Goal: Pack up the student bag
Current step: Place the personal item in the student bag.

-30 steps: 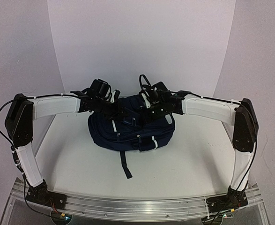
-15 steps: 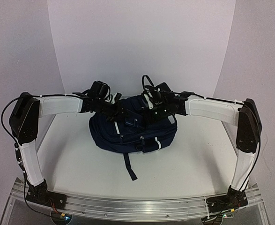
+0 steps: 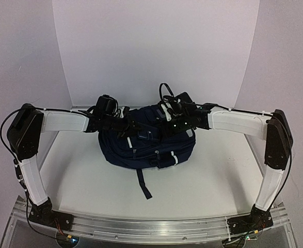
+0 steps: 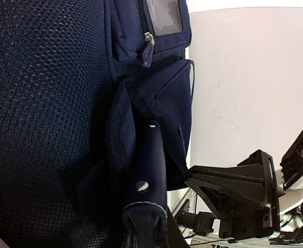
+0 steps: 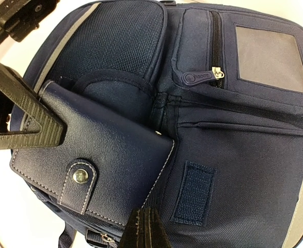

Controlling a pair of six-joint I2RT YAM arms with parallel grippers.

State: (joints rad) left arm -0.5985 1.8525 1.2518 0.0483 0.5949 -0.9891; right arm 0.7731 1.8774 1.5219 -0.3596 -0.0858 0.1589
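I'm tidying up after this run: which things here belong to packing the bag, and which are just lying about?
Job: student bag; navy wallet at its side pocket; left gripper holding the wallet; right gripper, shut.
Just there: white table.

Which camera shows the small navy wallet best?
The right wrist view: the wallet shows most of its face, with snap tab and stitching, lying against the student bag. The left wrist view shows only its edge; the top view is too distant to make it out.
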